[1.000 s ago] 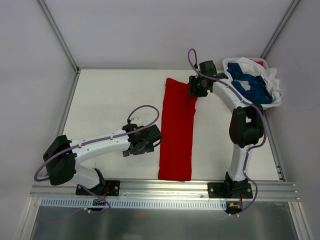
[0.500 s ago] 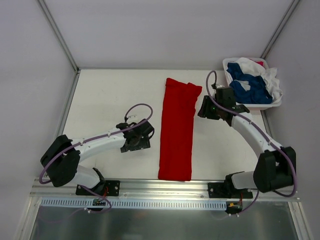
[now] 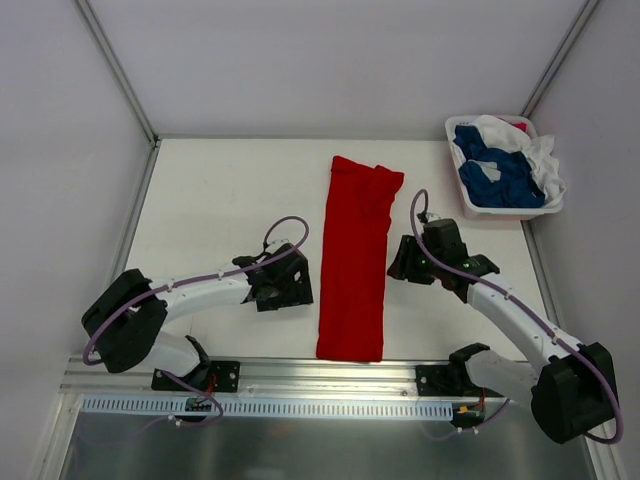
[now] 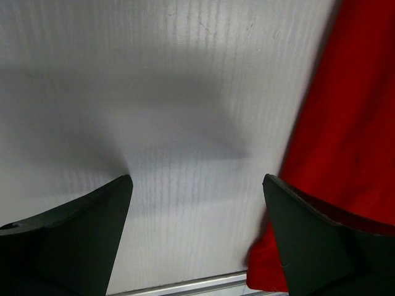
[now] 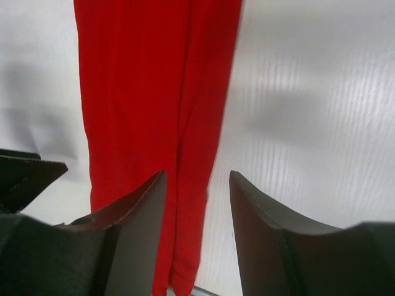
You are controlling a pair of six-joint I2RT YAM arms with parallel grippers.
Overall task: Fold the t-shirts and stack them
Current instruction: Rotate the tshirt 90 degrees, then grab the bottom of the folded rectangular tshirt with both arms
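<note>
Logged red t-shirt as long folded strip at table centre, running 12 to 6. Found left gripper at its 9, jaws wide apart, empty; right gripper at its 3, jaws apart, empty. Judged soft, light, limp: pinch both layers at 6 o'clock corners.

Top view: fixed high behind the arm bases, looking down on the whole table. Left wrist: close over the surface, looking out between its own fingers. Right wrist: close, facing along the red shirt. All three share that shirt.
</note>
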